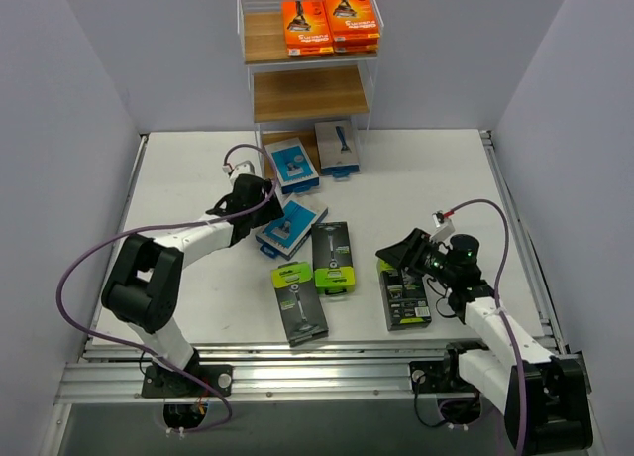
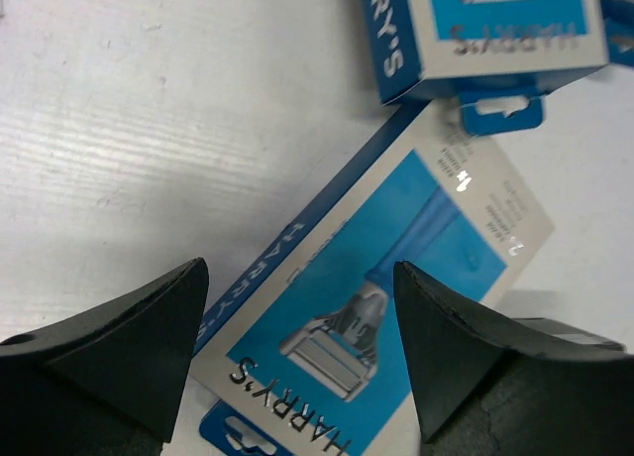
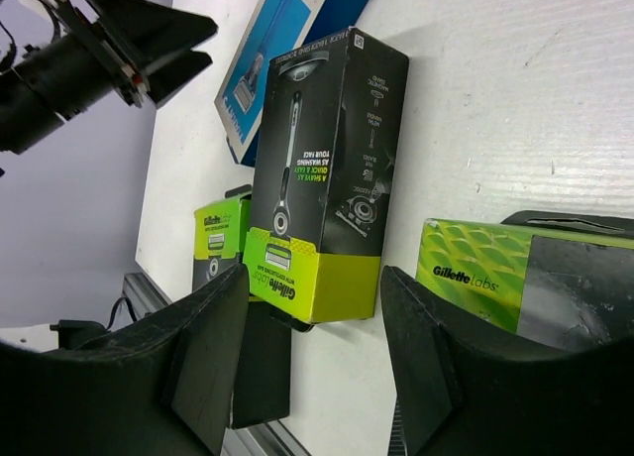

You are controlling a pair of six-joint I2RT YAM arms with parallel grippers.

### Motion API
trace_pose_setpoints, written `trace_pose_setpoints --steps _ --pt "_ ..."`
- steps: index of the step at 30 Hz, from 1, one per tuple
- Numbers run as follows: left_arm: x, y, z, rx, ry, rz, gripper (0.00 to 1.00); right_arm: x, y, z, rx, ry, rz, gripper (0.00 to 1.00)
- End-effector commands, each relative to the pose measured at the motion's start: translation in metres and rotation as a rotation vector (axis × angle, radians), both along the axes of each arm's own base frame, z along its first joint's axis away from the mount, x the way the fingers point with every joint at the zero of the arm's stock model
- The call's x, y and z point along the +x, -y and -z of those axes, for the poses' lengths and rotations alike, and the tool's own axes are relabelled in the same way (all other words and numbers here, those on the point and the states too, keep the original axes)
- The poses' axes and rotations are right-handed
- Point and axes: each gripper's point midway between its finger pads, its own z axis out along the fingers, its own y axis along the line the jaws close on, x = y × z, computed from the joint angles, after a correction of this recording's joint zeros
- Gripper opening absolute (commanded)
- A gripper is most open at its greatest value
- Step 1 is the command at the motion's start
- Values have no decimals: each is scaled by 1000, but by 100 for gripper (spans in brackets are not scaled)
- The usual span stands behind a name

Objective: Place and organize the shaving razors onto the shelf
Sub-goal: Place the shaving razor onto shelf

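Note:
Orange razor packs lie stacked on the fenced top tier of the shelf. Three blue-and-white packs lie in view: two on the shelf's lowest tier and one in the middle of the table. My left gripper is open just above that middle pack, its jaws either side of the pack's end. Three black-and-lime packs lie nearer me. My right gripper is open and empty, above the far end of the right lime pack.
The shelf's middle board is bare wood, and the lower tier is partly hidden by the blue packs. A purple cable loops beside the left arm. Grey walls close in both sides. A metal rail runs along the near table edge.

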Motion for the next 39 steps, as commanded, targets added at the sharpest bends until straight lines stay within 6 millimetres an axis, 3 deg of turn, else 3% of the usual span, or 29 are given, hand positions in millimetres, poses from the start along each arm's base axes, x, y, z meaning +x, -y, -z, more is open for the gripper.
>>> trace_pose_setpoints --steps 1,7,10,13,17,27,33,36,39 --pt "0 -8 8 79 15 -3 84 -3 4 -9 -43 1 -3 52" --pt "1 -3 21 111 13 32 84 -17 6 -14 -46 5 6 52" --pt "-6 10 23 109 37 78 83 -23 6 -16 -37 3 10 52" --pt "-20 20 34 107 26 120 81 -27 6 -20 -30 4 9 52" --pt "-38 34 47 91 27 172 67 -29 5 -26 -19 10 8 52" --pt "-72 75 61 132 36 271 66 -36 5 -32 6 15 20 52" --pt "-83 107 60 163 62 327 65 -38 6 -34 6 16 27 52" --pt "-83 111 51 162 83 325 65 -36 6 -36 8 17 31 52" --pt "-80 106 41 178 96 298 71 -33 6 -36 19 9 39 52"
